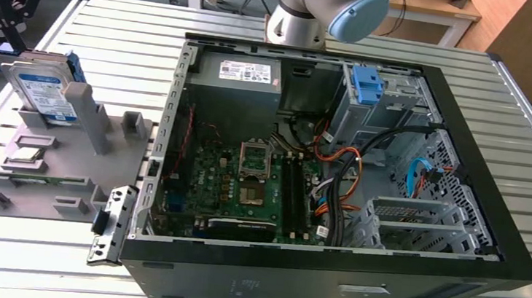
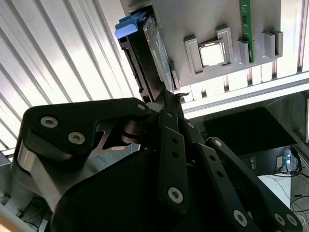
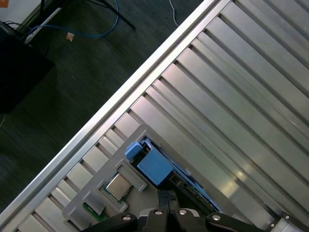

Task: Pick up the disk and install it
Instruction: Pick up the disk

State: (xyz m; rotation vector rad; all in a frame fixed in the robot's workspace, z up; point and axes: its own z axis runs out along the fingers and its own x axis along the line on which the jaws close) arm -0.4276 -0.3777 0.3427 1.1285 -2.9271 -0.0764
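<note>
In the exterior view, you are hovering the gripper just above the disk. The disk is standing on edge in the grey holder at the exterior view's left, well apart from the open computer case.

In the second wrist view, the gripper is sitting close to the disk's edge. The jaws are clenched and empty.

In the first wrist view, the gripper is nearing the blue frame. The grasp is likely going best if you are centring across the flat faces, staying square to the slot and avoiding the blue tab.
</note>
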